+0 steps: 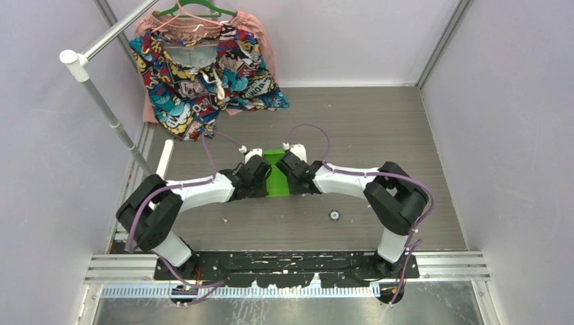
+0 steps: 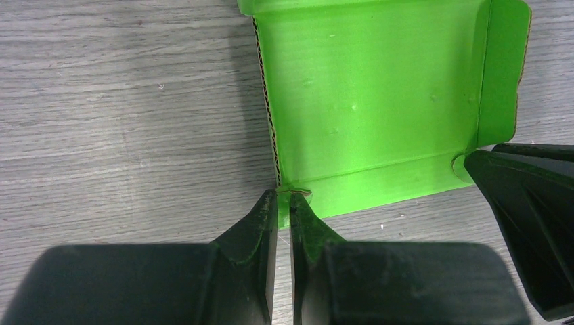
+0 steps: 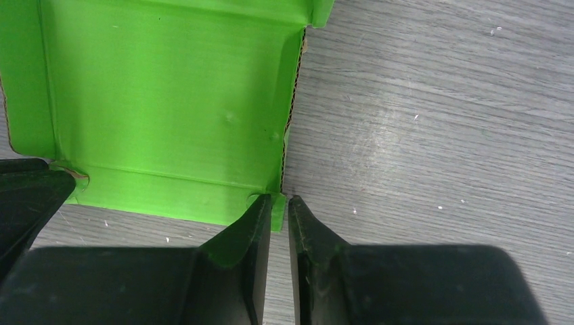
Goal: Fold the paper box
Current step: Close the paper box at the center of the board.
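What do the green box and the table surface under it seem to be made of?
The paper box looks like thin corrugated card with a smooth, slightly glossy lime-green face; its cut edge shows brown fluting. The table looks like grey wood-grain laminate, matt, with fine parallel streaks; real wood or print, I cannot tell.

We see the two arms meet mid-table. The left gripper (image 2: 284, 198) and right gripper (image 3: 279, 201) each pinch an adjacent corner of the lime-green paper box (image 1: 276, 177), closing off its left and right sides. Beyond the box, the grey wood table (image 1: 379, 128) lies open. A patterned garment (image 1: 203, 74) and a slanting metal rail (image 1: 108, 108) crowd the far left corner. A small round dark object (image 1: 334, 215) sits near the right forearm. Pale side walls (image 1: 514, 135) hem in both flanks.
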`<state>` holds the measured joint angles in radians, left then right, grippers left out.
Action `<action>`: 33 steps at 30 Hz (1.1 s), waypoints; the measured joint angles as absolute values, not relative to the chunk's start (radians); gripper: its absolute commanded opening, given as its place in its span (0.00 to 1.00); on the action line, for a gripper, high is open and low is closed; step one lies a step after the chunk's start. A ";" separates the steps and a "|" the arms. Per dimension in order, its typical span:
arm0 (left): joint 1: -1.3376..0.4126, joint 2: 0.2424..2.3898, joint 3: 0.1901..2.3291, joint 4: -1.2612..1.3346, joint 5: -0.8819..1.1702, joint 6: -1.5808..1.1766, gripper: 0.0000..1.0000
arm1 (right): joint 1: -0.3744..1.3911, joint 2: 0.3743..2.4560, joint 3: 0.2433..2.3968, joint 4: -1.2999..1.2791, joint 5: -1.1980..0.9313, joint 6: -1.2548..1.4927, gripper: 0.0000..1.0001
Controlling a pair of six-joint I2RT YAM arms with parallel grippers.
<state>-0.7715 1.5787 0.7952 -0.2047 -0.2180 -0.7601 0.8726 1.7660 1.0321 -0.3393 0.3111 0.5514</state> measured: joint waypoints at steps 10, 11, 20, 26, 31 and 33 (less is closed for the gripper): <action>-0.799 1.518 0.795 -0.324 -0.190 -0.753 0.11 | 0.886 1.730 1.032 -0.427 0.263 0.552 0.32; -0.800 1.503 0.795 -0.345 -0.189 -0.752 0.11 | 0.889 1.721 1.033 -0.444 0.258 0.552 0.33; -0.800 1.390 0.809 -0.443 -0.187 -0.738 0.12 | 0.885 1.591 1.107 -0.547 0.237 0.543 0.40; -0.778 1.379 0.839 -0.471 -0.181 -0.712 0.12 | 0.833 1.564 1.161 -0.562 0.214 0.519 0.43; -0.667 1.365 0.875 -0.500 -0.159 -0.669 0.12 | 0.733 1.565 1.182 -0.575 0.171 0.496 0.44; -0.624 1.365 0.901 -0.515 -0.154 -0.649 0.12 | 0.699 1.566 1.206 -0.589 0.159 0.486 0.44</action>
<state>-0.6243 1.3655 0.9009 -0.5152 -0.1535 -0.6487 0.6987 1.5658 1.2057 -0.5892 0.1593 0.4862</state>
